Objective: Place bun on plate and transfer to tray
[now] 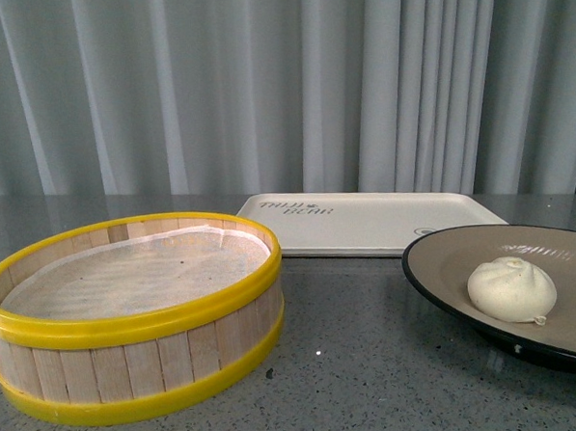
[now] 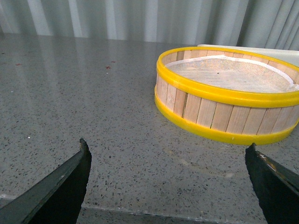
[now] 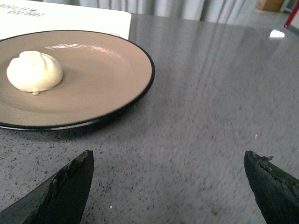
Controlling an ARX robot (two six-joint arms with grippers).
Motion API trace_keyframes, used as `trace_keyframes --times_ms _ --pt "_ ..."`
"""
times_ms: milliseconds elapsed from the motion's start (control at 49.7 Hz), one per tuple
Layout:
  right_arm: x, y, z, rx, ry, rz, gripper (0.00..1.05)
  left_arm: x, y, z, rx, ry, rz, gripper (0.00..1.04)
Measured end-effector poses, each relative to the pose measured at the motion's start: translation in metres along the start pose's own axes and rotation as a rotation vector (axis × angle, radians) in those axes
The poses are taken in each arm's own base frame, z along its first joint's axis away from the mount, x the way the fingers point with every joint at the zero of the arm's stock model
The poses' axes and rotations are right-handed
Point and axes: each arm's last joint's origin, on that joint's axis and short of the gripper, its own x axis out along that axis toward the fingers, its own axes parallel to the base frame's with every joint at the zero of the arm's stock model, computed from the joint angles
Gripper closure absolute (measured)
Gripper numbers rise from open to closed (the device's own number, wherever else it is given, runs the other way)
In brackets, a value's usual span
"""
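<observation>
- Nearest the right wrist camera, my right gripper point(image 3: 168, 157) hangs low over the bare table point(image 1: 364, 366) with its jaws spread wide and nothing between them.
- On the other side, the left gripper point(image 2: 167, 145) is just as wide open and empty. The yellow-rimmed steamer basket point(image 2: 224, 119) stands ahead of it, lined with paper and with no bun inside.
- A little further out on the right is the plate point(image 1: 445, 265), flat on the table, with the bun point(image 1: 511, 290) already sitting on its tan inside, off centre and pleats up. I judge the first half of the job done.
- What matters for the next move is that the plate lies ahead of my right gripper and toward the middle of the table, with its black rim the nearest part. The left gripper has the basket between it and the plate, so the right arm is clearly the closer one.
- The plate is round, so any stretch of rim will do. I would take the near edge and keep it level so the bun does not roll.
- Furthest back is the tray point(image 1: 366, 221), its long side running across my front view. Its near right corner is just beside the plate's far rim; I cannot tell whether they touch. The carry looks short, going away from me and slightly left.
</observation>
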Motion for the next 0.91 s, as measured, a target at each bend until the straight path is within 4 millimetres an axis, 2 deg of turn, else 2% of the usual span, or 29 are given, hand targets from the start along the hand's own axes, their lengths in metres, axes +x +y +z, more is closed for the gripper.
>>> trace_keyframes --times_ms 101,201,302,463,604,705,906 --pt "0.0 -0.004 0.032 -0.178 0.02 0.051 0.08 0.0 0.0 0.0 0.0 0.0 0.001 0.07" --pt "-0.001 0.001 0.058 -0.487 0.033 0.157 0.08 0.0 0.0 0.0 0.0 0.0 0.001 0.07" --pt "0.004 0.01 0.058 -0.848 0.113 0.311 0.08 0.0 0.0 0.0 0.0 0.0 0.001 0.07" --pt "0.019 0.02 0.053 -1.131 0.1 0.448 0.08 0.0 0.0 0.0 0.0 0.0 0.001 0.07" --pt "0.047 0.027 0.056 -1.269 0.043 0.454 0.08 0.0 0.0 0.0 0.0 0.0 0.001 0.07" --pt "0.066 0.035 0.051 -1.29 0.04 0.524 0.08 0.0 0.0 0.0 0.0 0.0 0.001 0.07" --pt "0.087 0.05 0.049 -1.301 0.003 0.576 0.08 0.0 0.0 0.0 0.0 0.0 0.001 0.07"
